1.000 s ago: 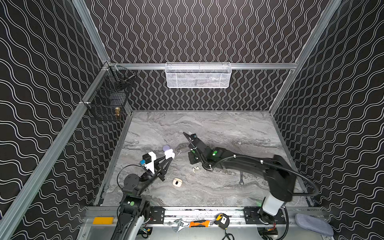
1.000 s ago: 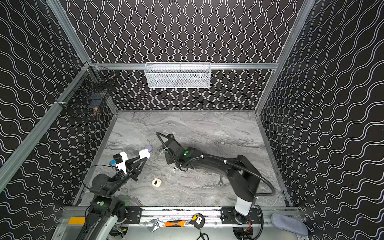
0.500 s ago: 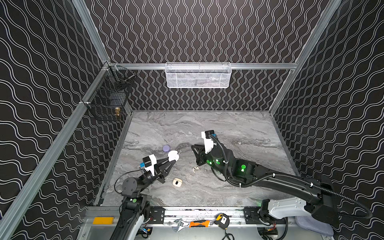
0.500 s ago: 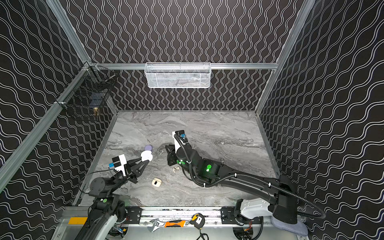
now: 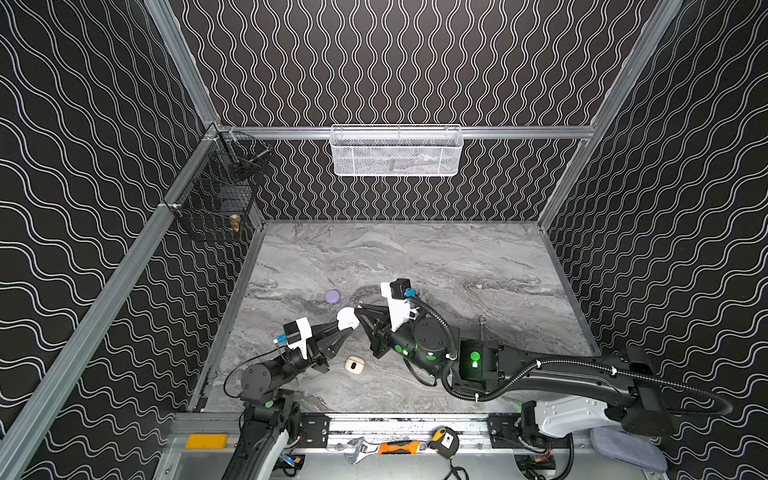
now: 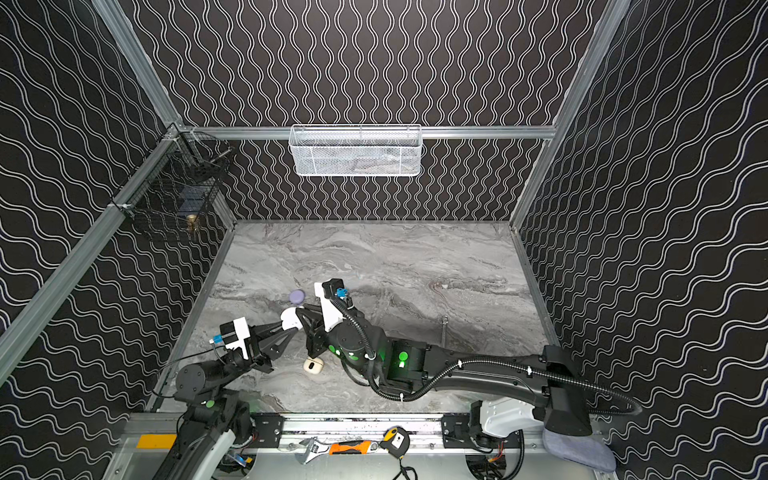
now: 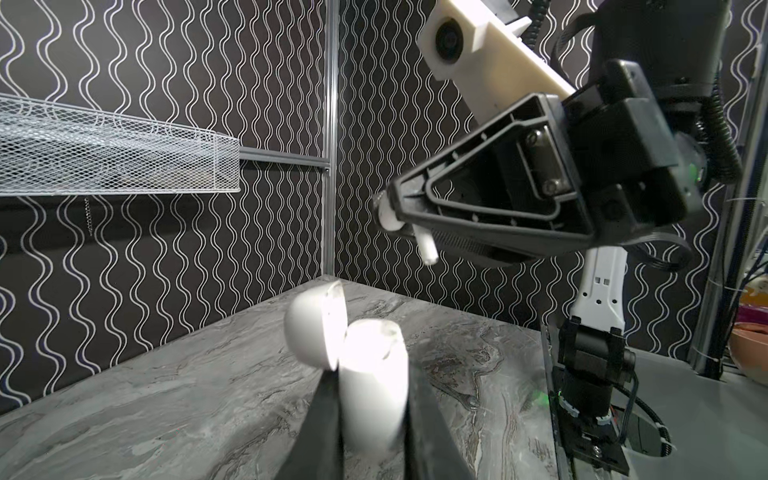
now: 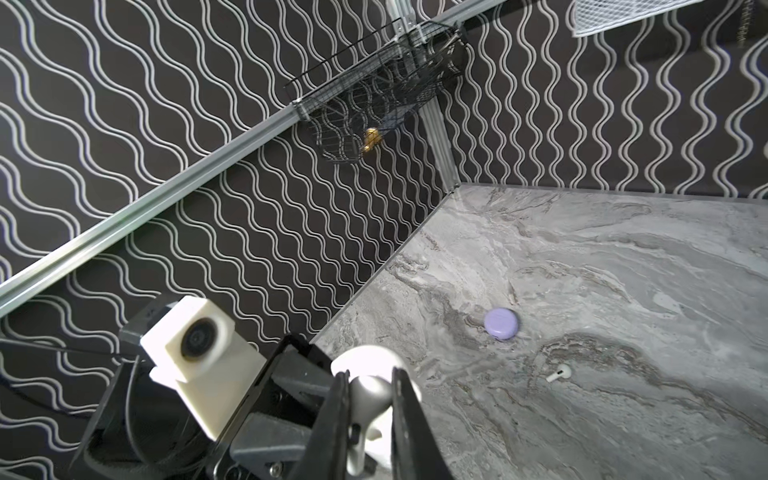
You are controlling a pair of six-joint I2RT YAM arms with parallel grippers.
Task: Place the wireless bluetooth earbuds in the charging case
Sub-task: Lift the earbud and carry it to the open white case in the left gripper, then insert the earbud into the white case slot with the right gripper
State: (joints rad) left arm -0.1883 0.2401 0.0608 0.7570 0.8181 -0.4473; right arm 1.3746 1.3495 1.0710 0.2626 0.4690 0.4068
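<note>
Earbud pinched by right gripper, open charging case clamped by left gripper

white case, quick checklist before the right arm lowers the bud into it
1. Case clamped in left tool: ok
2. Lid open: ok
3. Bud clamped in right tool, stem pointing down: ok
4. Bud above the case, not touching it: ok
5. Stem lined up with a free socket: cannot tell, the case top is washed out by glare
6. Spare bud lying clear of both arms: ok
</note>
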